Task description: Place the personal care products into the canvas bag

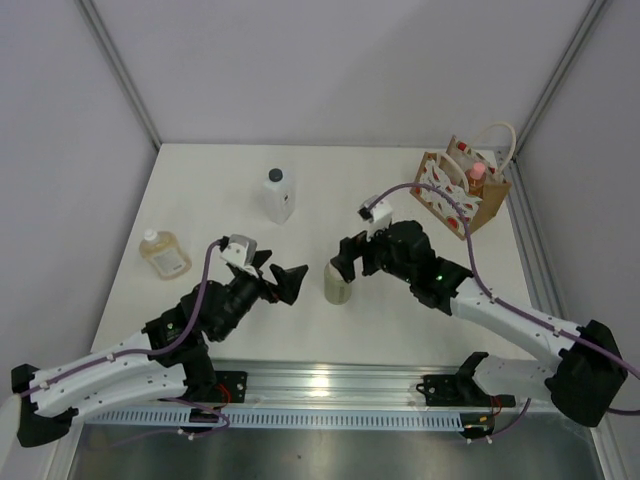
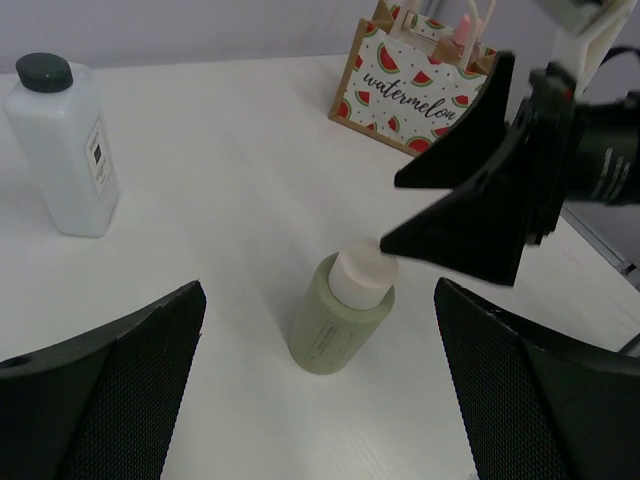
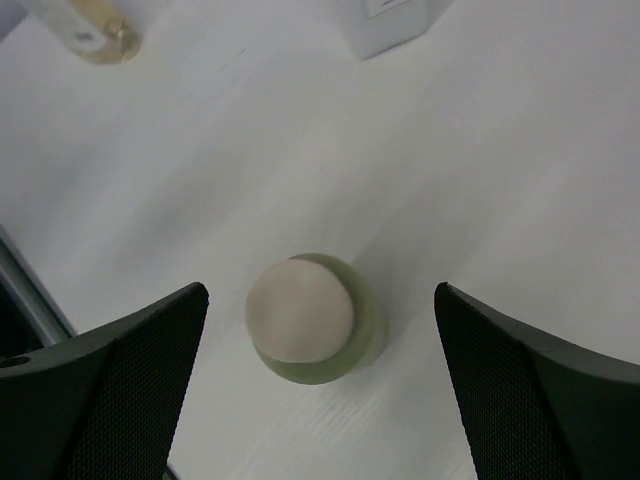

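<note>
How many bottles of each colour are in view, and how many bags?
White bottle with black cap: 1
Amber flask: 1
Pale green cylinder bottle: 1
Pink-capped bottle, inside the bag: 1
Canvas bag: 1
Total: 5 (4 bottles, 1 bag)

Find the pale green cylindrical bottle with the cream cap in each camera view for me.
Top external: the pale green cylindrical bottle stands just below the picture's centre.
Left wrist: the bottle is at lower centre, upright.
Right wrist: the bottle is at lower centre, seen from above with its cap facing the camera.
Shared landmark: the white rectangular bottle, cropped at the right wrist view's top edge.
</note>
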Available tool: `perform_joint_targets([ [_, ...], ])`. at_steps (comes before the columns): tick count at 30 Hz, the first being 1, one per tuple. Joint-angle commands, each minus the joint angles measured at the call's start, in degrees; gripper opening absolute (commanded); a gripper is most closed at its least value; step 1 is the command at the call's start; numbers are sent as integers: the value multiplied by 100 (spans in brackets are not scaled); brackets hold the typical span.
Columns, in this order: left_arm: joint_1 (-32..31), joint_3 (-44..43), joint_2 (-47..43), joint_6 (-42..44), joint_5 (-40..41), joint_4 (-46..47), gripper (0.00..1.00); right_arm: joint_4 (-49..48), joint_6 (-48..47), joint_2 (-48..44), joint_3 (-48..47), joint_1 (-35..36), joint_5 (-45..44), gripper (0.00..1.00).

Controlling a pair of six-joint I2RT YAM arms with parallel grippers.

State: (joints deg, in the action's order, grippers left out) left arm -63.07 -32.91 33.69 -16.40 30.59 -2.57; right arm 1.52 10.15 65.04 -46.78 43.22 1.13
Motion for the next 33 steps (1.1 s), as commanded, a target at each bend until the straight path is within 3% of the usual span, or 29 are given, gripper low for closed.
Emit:
perform_joint_targets([
  [1,23,100,-91,137,298,406,99,-319,-417,360,-173,423,187,99],
  [20,14,65,32,190,290,441,99,-1399,-532,1556,406,1206,-1086,99],
  [24,23,56,23,190,272,441,99,-1803,-514,1591,732,1206,-1369,96],
  [33,14,21,102,199,281,424,99,-2525,-584,1775,1066,1206,-1097,86],
])
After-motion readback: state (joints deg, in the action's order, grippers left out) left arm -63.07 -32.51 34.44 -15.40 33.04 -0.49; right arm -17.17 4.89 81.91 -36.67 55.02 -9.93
